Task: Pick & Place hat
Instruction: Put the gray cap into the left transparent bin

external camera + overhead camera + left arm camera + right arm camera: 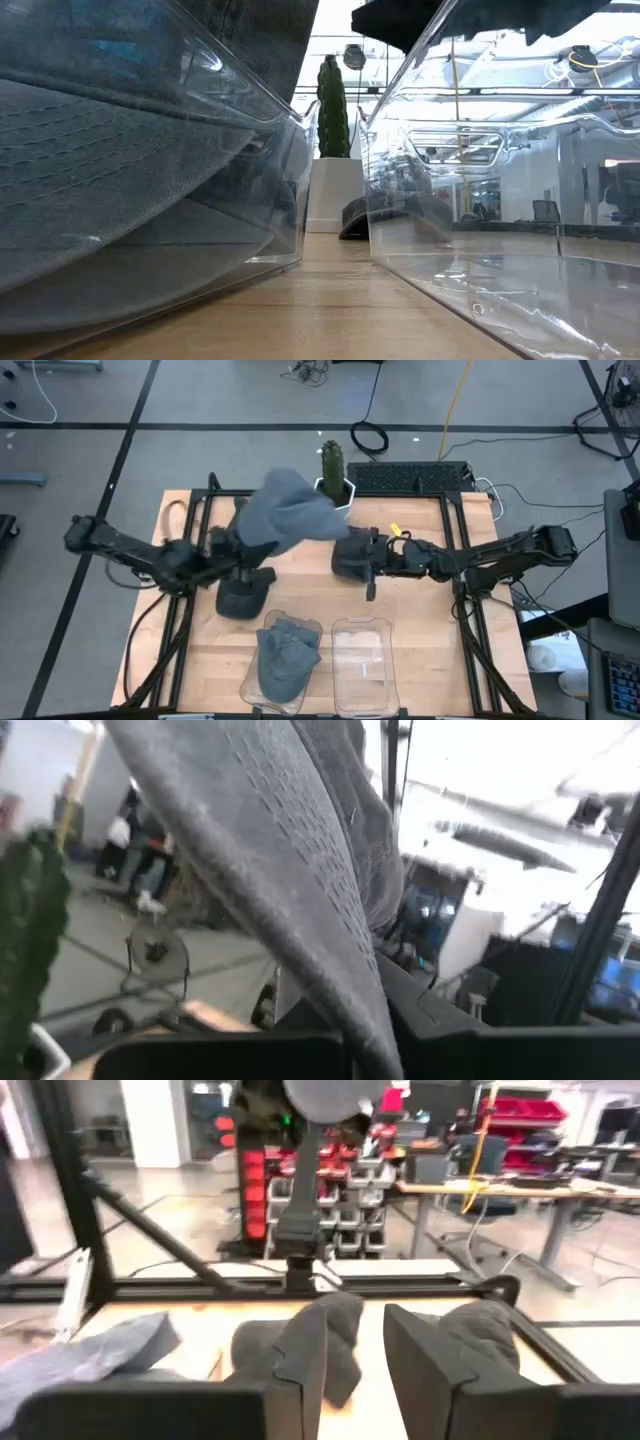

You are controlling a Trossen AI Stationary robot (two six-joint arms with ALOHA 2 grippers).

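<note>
My left gripper [238, 542] is shut on a light grey hat [290, 510], which it carries above the table's far middle. In the left wrist view this hat [290, 870] fills the upper middle of the picture. A black hat [243, 596] lies on the table below that arm. My right gripper [368, 556] is open over a dark grey hat [350, 557] at the table's middle. In the right wrist view its fingers have nothing between them. Another grey hat [285, 658] lies in the left clear bin [252, 682]. My left gripper holds the light grey hat by its edge [372, 1038], pinched between the two fingers, coming from the table's left side. The hat is lifted clear of the table and spreads out beyond the fingers toward the far right. The hat itself hides the exact spot.
An empty clear bin [362, 665] stands beside the filled one at the near edge. A cactus in a white pot [333, 472] stands at the far edge, close behind the lifted hat. Black frame rails [455, 540] run along both sides of the table.
</note>
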